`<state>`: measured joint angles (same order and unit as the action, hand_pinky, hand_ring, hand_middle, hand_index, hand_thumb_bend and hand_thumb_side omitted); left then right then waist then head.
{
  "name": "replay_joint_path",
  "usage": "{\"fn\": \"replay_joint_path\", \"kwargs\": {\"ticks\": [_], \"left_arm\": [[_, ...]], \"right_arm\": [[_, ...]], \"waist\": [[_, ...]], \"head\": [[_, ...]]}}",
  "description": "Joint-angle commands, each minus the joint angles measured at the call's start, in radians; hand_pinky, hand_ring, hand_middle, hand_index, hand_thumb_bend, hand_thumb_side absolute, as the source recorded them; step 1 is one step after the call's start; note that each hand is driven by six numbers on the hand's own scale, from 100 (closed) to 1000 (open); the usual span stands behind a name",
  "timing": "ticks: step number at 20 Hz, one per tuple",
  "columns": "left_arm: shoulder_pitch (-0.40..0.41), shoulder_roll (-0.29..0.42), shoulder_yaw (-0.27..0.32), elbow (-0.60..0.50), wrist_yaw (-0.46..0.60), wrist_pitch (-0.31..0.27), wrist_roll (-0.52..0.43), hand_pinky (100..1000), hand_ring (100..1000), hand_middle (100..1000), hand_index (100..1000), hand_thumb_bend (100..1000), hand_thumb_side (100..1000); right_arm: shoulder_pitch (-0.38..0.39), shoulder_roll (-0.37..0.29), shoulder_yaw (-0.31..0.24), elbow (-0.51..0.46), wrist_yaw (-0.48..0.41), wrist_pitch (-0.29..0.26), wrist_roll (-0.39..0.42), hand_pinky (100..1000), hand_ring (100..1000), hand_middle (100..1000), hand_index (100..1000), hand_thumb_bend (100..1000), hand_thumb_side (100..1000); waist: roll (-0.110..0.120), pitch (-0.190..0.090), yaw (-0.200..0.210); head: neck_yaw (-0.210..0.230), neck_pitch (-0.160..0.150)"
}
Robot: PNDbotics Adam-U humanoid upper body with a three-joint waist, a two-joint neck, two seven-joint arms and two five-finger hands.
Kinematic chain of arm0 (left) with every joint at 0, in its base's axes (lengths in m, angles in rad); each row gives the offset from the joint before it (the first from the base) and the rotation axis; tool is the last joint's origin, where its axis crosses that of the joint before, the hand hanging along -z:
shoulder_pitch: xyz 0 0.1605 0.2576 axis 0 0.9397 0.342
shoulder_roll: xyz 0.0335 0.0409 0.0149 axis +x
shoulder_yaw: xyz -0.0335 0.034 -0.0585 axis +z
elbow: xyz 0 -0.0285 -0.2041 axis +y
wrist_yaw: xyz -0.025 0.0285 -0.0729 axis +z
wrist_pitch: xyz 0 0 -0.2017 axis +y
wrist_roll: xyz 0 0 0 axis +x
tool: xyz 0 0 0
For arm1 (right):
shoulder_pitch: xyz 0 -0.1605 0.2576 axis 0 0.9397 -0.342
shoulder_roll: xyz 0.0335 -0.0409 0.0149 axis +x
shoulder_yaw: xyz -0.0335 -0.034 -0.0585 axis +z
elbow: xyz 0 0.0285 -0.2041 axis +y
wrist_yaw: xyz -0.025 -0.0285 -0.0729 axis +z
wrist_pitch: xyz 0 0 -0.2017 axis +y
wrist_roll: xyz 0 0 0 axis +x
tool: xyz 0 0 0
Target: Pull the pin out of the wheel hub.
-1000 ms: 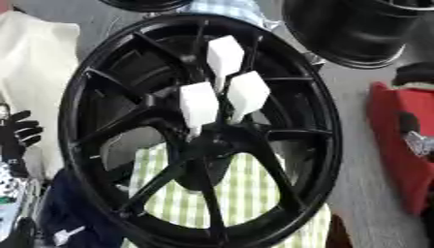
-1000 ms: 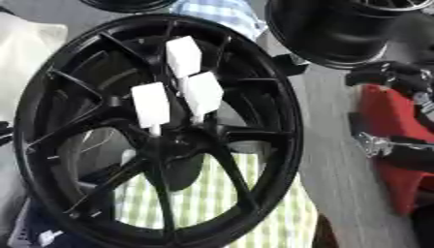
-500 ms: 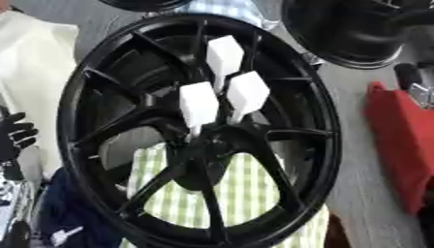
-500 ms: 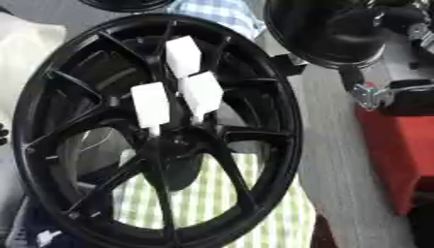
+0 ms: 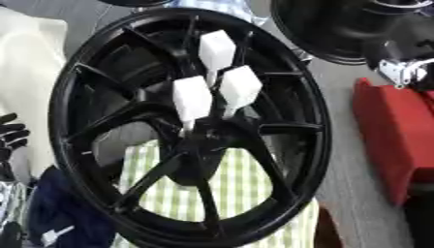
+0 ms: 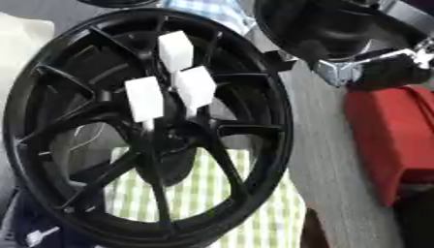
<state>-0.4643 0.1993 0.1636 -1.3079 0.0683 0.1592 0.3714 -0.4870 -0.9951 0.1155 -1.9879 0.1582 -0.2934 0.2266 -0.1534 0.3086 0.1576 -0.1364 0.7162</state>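
1. Where my head looks down, the black wheel [image 5: 186, 131] fills most of the view, its spokes running out from the wheel hub [image 5: 208, 138] near the middle.
2. Three white pins stand out of the hub: the upper pin [image 5: 216, 51], the left pin [image 5: 193, 98] and the right pin [image 5: 240, 88], each a white block on a thin stem, clustered close together.
3. All three pins are still seated in the hub; neither of my hands touches them.
4. My left hand [image 5: 10, 138] shows at the left edge, beside the rim and apart from it, its black fingers spread and holding nothing.
5. My right hand [image 6: 381, 72] comes in from the upper right, black with a silver joint, near the rim but well apart from the pins; I cannot tell how its fingers stand.
6. Beneath the wheel lies a green checked cloth [image 5: 246, 193], seen through the lower spokes.
7. A red box [image 5: 398, 140] sits to the right, and a second black wheel [image 5: 339, 29] lies beyond at the upper right.
8. A cream-coloured cloth [image 5: 25, 72] lies at the left.
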Motion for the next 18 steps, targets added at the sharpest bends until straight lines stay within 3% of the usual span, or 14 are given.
{"fn": "replay_joint_path", "kwargs": {"ticks": [1,7,10,12,18], "left_arm": [[-0.004,0.018,0.0,-0.016,0.0,0.003,-0.002,726,626,522,695,119,1000],[-0.007,-0.001,-0.008,-0.011,-0.009,0.005,-0.013,726,627,523,695,121,1000],[-0.01,-0.013,-0.007,-0.01,-0.008,0.008,-0.013,727,627,523,695,124,1000],[-0.012,-0.021,-0.011,-0.009,-0.01,0.01,-0.016,727,627,524,696,125,1000],[-0.021,-0.036,-0.015,-0.008,-0.01,0.017,-0.019,727,628,524,696,128,1000]], "right_arm": [[-0.037,0.024,0.002,-0.012,0.046,0.042,0.048,843,790,683,841,100,311],[-0.072,0.086,0.044,-0.011,0.137,0.075,0.157,831,790,677,842,100,313],[-0.098,0.127,0.01,-0.012,0.11,0.083,0.354,825,796,681,849,100,303],[-0.107,0.141,-0.002,-0.012,0.071,0.084,0.419,821,806,695,863,100,298],[-0.115,0.156,0.005,-0.012,0.061,0.076,0.471,813,781,690,858,100,315]], "waist": [[0.011,-0.031,-0.003],[0.024,-0.034,0.011],[0.027,-0.038,0.017],[0.027,-0.041,0.023],[0.025,-0.04,0.04]], "head": [[-0.009,0.023],[-0.038,0.013],[-0.053,0.007],[-0.058,0.002],[-0.063,-0.002]]}}
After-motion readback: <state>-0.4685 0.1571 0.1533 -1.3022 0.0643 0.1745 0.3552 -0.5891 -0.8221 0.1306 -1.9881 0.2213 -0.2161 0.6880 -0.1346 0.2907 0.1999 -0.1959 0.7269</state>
